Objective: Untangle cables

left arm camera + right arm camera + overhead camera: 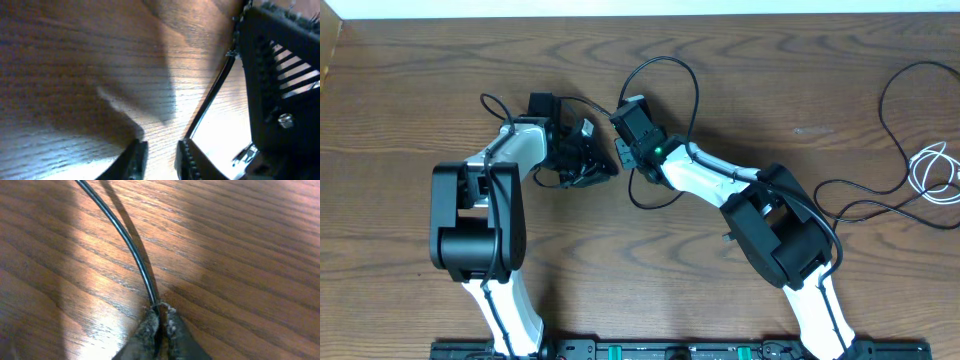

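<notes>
A thin black cable (pixel 665 62) loops over the table's middle. My right gripper (pixel 622 110) is shut on it; in the right wrist view the cable (pixel 131 245) runs from the pinched fingertips (pixel 161 316) up to the left across the wood. My left gripper (pixel 600 165) is just left of the right one, low over the table. Its jaws (pixel 160 155) are slightly apart with only wood between them. The same cable (pixel 210 100) passes just outside its right finger. A second black cable (pixel 885 110) and a white cable (pixel 932 165) lie at the far right.
The wooden table (pixel 770 60) fills the view. The right gripper's black body (pixel 280 75) is close to the left gripper's right side. Both arm bases stand at the near edge. A pale edge runs along the table's far side.
</notes>
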Controlling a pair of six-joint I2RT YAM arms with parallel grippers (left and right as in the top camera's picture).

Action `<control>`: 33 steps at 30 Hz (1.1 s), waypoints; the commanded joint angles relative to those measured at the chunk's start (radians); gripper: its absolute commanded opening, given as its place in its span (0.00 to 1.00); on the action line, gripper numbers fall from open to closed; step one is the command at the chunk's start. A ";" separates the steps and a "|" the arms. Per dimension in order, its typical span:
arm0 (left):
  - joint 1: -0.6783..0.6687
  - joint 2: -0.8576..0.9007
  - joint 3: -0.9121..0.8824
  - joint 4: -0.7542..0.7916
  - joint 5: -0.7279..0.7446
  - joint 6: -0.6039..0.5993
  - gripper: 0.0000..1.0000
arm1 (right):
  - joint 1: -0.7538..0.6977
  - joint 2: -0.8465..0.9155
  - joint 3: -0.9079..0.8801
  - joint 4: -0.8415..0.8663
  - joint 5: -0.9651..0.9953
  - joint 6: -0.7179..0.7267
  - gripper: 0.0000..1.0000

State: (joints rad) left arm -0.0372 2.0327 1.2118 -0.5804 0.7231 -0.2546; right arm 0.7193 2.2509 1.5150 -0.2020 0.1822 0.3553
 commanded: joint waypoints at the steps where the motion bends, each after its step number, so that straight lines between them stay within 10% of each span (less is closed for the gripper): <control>1: 0.008 0.049 -0.030 -0.006 -0.209 0.010 0.32 | 0.009 0.027 -0.016 -0.042 -0.031 0.006 0.06; 13: 0.008 0.049 -0.030 0.022 -0.211 0.006 0.41 | 0.006 -0.248 -0.016 -0.193 -0.080 0.004 0.56; 17: 0.008 0.049 -0.030 0.021 -0.211 0.006 0.44 | 0.004 -0.351 -0.016 -0.268 -0.080 0.006 0.99; 22: 0.008 0.049 -0.030 0.022 -0.212 -0.004 0.55 | 0.003 -0.417 -0.016 -0.352 -0.067 0.021 0.99; 29: 0.008 0.049 -0.030 0.024 -0.211 -0.016 0.56 | -0.040 -0.418 -0.028 -0.567 -0.003 0.433 0.99; 33: 0.008 0.049 -0.030 0.025 -0.211 -0.016 0.37 | -0.041 -0.418 -0.031 -0.608 -0.077 0.486 0.99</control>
State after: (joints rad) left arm -0.0364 2.0140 1.2217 -0.5503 0.6834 -0.2646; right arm 0.6781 1.8271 1.4891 -0.7963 0.1459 0.7097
